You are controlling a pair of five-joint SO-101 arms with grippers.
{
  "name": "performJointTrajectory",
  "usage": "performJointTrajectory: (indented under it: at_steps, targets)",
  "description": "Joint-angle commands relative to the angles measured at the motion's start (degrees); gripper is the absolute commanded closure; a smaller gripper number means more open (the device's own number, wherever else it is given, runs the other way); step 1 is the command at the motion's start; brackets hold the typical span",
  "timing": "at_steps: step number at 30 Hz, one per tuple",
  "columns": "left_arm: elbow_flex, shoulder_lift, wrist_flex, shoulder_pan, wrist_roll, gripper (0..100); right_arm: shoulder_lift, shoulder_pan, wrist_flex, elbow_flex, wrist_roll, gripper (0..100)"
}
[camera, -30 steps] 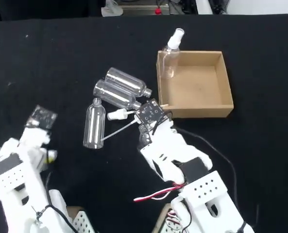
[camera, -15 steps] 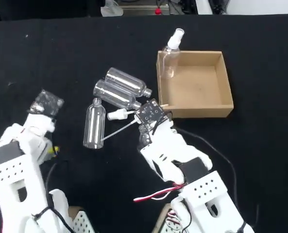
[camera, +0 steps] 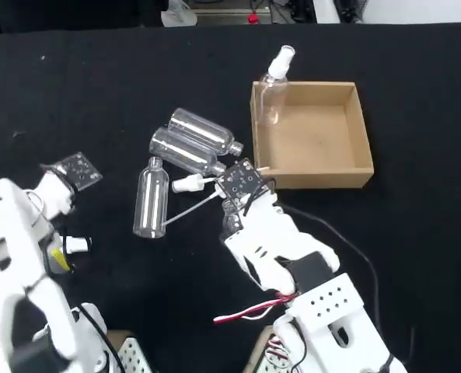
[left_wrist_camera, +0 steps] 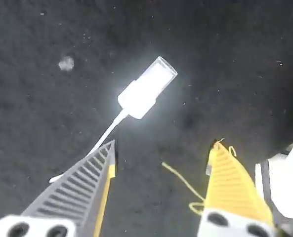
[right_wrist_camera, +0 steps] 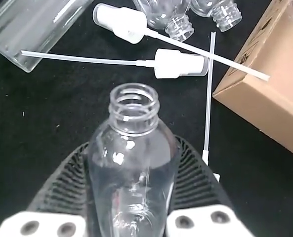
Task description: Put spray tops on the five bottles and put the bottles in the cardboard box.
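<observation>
**Right hand clamped on an open bottle, left hand spread above a loose spray top**

High view: the cardboard box held one capped bottle upright in a far corner, and three bare bottles lay on the counter just beside it.
Left wrist view: the left hand hung open over a spray top lying flat. The spray top looked light and hard with a bendy tube, best pinched across its head.
Right wrist view: the right hand gripped a clear bottle by its body, neck free. The bottle looked thin, slick and easily squashed.
</observation>
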State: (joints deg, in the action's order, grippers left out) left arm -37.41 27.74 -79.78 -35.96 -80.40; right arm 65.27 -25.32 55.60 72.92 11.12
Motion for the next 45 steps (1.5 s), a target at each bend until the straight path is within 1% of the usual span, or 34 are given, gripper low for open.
performJointTrajectory:
  at_steps: [1,7,9,17,22,25,27,31,33,34,37,39,41,45]
  targets:
    - [7.0,-6.2,0.5,-0.4,-1.1,70,1.3,-0.8,-1.5,-0.2,-0.4,98.7]
    - [9.6,-12.5,1.5,0.0,-1.6,70,1.3,-0.7,-1.5,-0.3,-0.4,98.7]
    - [9.1,-14.5,2.9,0.6,-2.6,70,1.3,-0.7,-1.4,-0.4,-0.4,98.7]
    - [9.5,-23.6,10.8,0.6,-2.5,70,1.3,-0.7,-1.5,-0.4,-0.4,98.7]
    - [9.5,-25.5,12.5,0.5,-2.5,71,1.3,-0.6,-1.5,-0.4,-0.4,98.7]
    - [9.5,-25.5,12.0,0.8,-2.5,71,1.3,-0.6,-1.5,-0.4,-0.4,98.7]
    - [9.0,-25.4,12.0,0.8,-1.7,73,1.3,-0.6,-1.5,-0.4,-0.4,98.7]
    - [9.0,-25.4,11.9,0.8,2.6,87,1.3,-0.5,-1.5,-0.5,-0.4,98.7]
    - [9.7,-25.3,10.1,0.8,4.1,94,1.3,-0.5,-1.5,-0.5,-0.4,98.7]
    - [10.7,-25.3,8.5,0.8,4.8,96,1.3,-0.5,-1.5,-0.5,-0.4,98.7]
    - [15.5,-25.3,1.6,0.9,6.7,96,1.3,-0.5,-1.5,-0.5,-0.4,98.7]
    - [19.5,-25.3,-2.3,0.8,9.6,96,1.3,-0.5,-1.5,-0.5,-0.4,98.7]
    - [23.3,-25.5,-4.1,0.6,14.7,97,1.3,-0.5,-1.5,-0.5,-0.3,98.7]
    - [26.7,-25.9,-3.9,0.4,30.1,97,1.3,-0.5,-1.5,-0.5,-0.3,98.7]
